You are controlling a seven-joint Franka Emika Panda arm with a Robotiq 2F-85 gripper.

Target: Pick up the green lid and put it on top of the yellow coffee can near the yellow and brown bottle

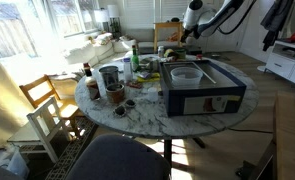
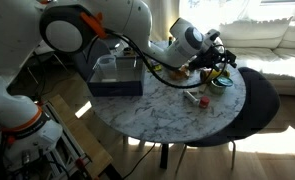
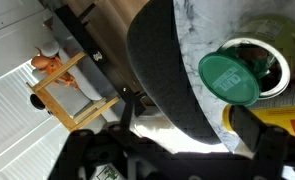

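In the wrist view the round green lid (image 3: pixel 235 77) lies off-centre over the open mouth of the yellow coffee can (image 3: pixel 275 62), covering its left part. The can stands near the edge of the marble table (image 3: pixel 202 35). A yellow thing with red on it (image 3: pixel 283 113) lies just below the can. My gripper (image 3: pixel 172 150) is open, with dark fingers wide apart at the bottom of the view, and holds nothing. In both exterior views the gripper (image 1: pixel 185 38) (image 2: pixel 219 56) hangs over a cluster of yellow and green items (image 2: pixel 217 76) at the table's rim.
A dark padded chair (image 3: pixel 157 70) stands against the table by the can. A big dark box (image 1: pixel 202 85) with a clear container takes up one side of the table. Cans and bottles (image 1: pixel 112 78) stand opposite. A wooden chair (image 1: pixel 42 100) stands beside the table. A small red and white item (image 2: pixel 192 97) lies on the marble.
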